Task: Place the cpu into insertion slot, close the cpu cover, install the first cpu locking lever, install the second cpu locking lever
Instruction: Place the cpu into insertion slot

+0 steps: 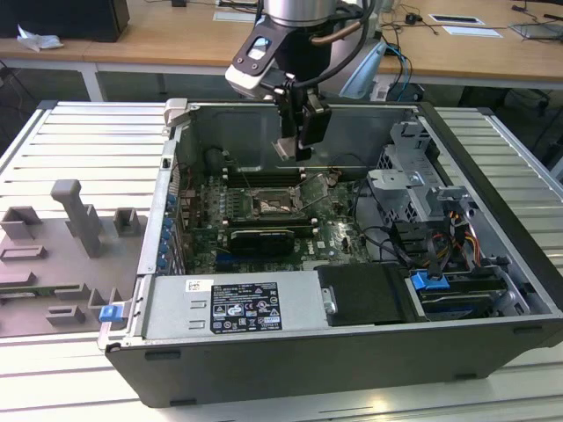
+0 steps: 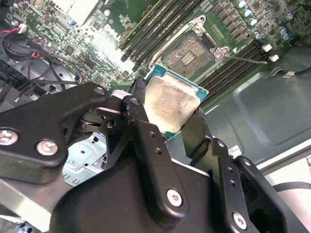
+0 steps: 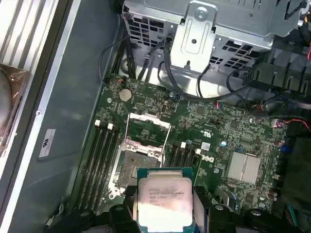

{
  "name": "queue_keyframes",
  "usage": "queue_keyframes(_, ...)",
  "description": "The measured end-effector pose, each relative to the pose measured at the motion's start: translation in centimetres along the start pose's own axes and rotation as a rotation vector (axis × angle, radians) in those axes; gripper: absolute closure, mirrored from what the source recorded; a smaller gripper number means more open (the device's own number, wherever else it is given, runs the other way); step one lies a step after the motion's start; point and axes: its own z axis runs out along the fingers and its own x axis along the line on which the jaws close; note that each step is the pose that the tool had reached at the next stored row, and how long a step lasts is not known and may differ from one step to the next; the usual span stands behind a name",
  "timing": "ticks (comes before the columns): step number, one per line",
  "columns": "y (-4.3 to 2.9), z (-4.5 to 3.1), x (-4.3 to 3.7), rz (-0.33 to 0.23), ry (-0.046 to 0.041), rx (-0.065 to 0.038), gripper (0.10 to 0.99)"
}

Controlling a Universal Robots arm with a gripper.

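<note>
second wrist view: cpu (image 2: 171,104), silvery top outward, pinched edge to edge between the two black fingers (image 2: 146,131) of the gripper (image 2: 169,110); green rim showing at the chip's free end. held clear of the motherboard (image 2: 97,53), not touching it. insertion slot (image 2: 188,54) beyond the chip's free edge, bare, flanked on both sides by long memory slots (image 2: 143,29). first wrist view: cpu cover (image 3: 148,119) standing raised off the slot, attached at one edge of the slot. exterior view: arm (image 1: 295,13) reaching down from above the far wall of the open computer case (image 1: 352,369), gripper pointing down into the case, hanging above the far edge of the board; slot below it and slightly nearer the case's front wall.
</note>
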Motion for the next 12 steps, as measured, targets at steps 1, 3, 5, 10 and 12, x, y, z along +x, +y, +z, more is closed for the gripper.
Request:
queue_keyframes(1,0.00,0.05,0.01,0.006,-0.0009,0.000,0.545)
queue_keyframes(3,-0.01,0.18,0.00,0.014,-0.0014,0.000,0.545)
queue_keyframes(5,-0.07,0.62,0.06,0.016,-0.0036,0.001,0.545)
queue_keyframes(10,-0.17,1.62,0.08,0.094,-0.0112,0.002,0.545)
queue_keyframes(12,-0.19,1.88,0.11,0.109,-0.0124,0.003,0.545)
